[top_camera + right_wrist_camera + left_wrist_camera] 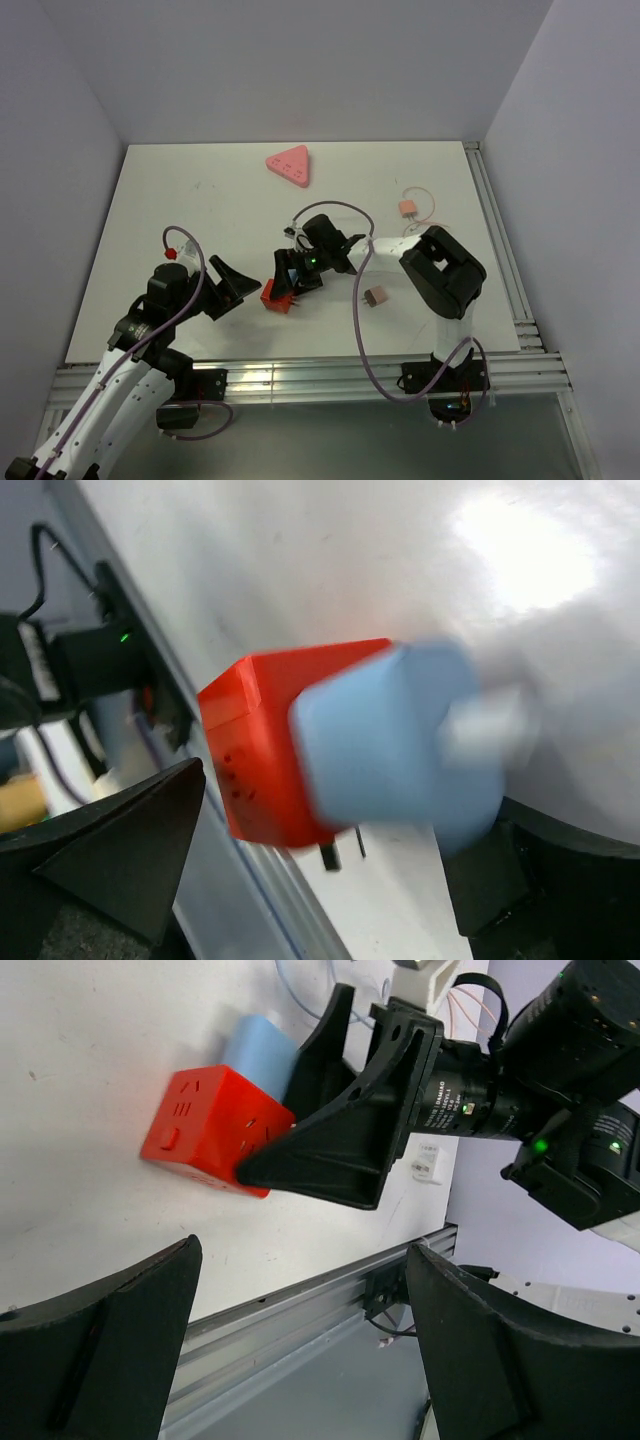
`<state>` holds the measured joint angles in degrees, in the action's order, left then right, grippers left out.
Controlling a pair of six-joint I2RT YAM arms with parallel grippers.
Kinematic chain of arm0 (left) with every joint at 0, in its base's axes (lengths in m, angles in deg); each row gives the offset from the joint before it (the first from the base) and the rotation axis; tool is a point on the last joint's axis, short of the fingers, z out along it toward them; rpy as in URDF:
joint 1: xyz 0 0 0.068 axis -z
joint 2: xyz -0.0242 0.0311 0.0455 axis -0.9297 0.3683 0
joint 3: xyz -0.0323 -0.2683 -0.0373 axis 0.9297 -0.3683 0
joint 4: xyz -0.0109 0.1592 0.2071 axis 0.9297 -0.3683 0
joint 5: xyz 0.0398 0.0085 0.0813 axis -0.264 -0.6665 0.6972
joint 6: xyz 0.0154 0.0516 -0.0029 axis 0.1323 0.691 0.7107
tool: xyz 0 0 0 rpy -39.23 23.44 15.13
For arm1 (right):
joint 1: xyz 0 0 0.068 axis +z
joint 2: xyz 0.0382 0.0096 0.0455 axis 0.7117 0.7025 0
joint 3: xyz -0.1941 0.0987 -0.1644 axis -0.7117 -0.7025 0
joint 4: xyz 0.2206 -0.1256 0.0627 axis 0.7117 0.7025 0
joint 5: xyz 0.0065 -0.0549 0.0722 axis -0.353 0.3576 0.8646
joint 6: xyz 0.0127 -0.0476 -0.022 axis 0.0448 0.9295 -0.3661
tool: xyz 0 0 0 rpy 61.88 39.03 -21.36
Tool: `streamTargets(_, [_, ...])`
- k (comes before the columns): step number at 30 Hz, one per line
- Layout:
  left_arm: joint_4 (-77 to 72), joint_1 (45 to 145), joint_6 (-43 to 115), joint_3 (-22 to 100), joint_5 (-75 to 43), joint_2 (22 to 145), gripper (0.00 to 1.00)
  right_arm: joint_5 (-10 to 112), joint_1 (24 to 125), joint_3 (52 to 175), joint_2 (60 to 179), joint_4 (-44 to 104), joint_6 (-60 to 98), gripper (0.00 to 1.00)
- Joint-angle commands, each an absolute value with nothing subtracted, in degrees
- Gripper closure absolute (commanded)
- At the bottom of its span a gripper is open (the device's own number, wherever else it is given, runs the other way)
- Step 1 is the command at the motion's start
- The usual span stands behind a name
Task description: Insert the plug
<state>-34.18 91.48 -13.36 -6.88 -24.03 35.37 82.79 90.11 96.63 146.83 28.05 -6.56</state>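
Observation:
A red socket cube [275, 298] lies on the white table in front of the arms. A light blue plug [400, 740] is pressed against one face of the cube [250, 750]; whether its prongs are inside is hidden. My right gripper [293, 278] is open, its fingers straddling plug and cube without closing on them. In the left wrist view one right finger [340, 1150] rests against the cube [215, 1130], with the plug [258, 1050] behind it. My left gripper [232, 290] is open and empty, just left of the cube, well above the table top.
A pink triangular socket block [289, 165] lies at the back centre. A pink plug with a thin cable [406, 207] lies at the right, and another small pinkish plug [376, 297] sits near the right arm's base. The aluminium rail [300, 375] runs along the near edge.

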Motion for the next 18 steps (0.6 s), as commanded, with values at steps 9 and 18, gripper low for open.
streamTargets(9, [-32.9, 91.6, -12.3, -5.6, -22.5, 36.2, 0.12, 65.3, 90.8, 96.8, 139.2, 36.0, -3.7, 0.00])
streamTargets(18, [-38.1, 91.5, -9.5, -0.6, -14.9, 34.5, 0.06, 53.3, 96.7, 95.2, 124.1, 51.2, -3.3, 0.00])
